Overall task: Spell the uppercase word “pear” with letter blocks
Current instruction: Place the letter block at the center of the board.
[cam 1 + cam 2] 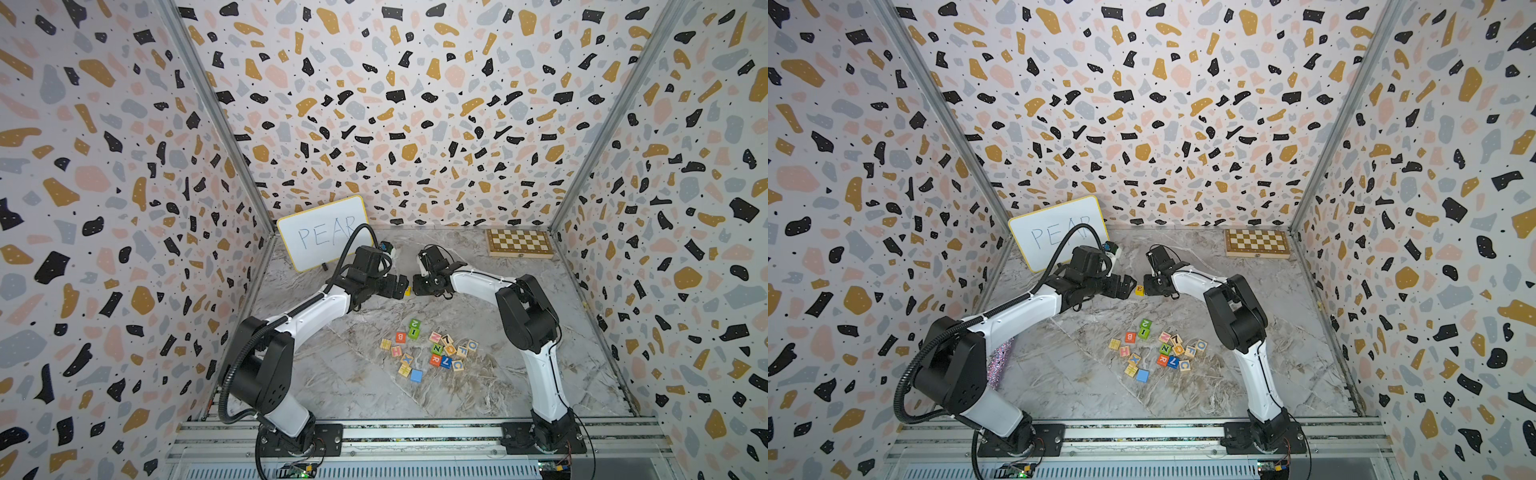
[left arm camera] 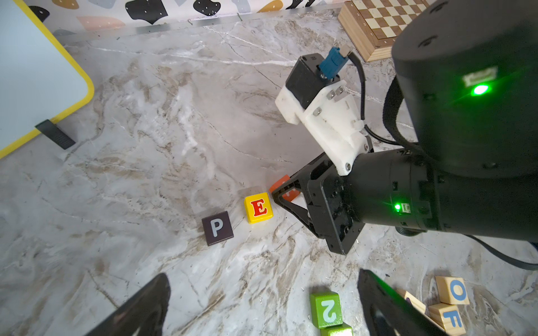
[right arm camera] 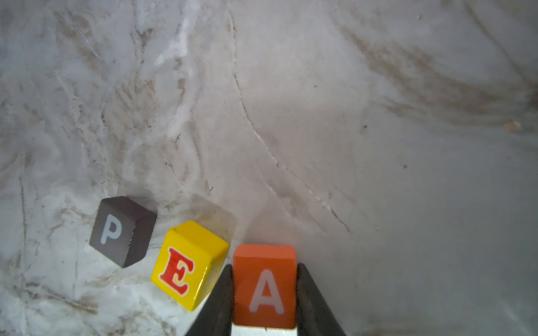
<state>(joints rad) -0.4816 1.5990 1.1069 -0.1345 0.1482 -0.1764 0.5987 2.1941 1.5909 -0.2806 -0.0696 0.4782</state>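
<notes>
In the right wrist view my right gripper (image 3: 264, 265) is shut on the red-orange A block (image 3: 265, 288), one finger on each side. The block is held low, right beside the yellow E block (image 3: 189, 264). The black P block (image 3: 122, 231) lies on the other side of the E. The left wrist view shows the P (image 2: 217, 227), the E (image 2: 258, 207) and the A (image 2: 286, 186) in a rising line, the A mostly hidden by the right fingers. My left gripper (image 2: 263, 276) hangs open and empty nearby. The red-orange R block (image 1: 435, 360) lies in the pile.
A pile of other letter and digit blocks (image 1: 432, 349) lies in the middle of the marble table, with a green 2 block (image 2: 326, 309) nearest my left gripper. The yellow-framed whiteboard (image 1: 324, 232) stands at the back left. A chessboard (image 1: 519, 243) lies at the back right.
</notes>
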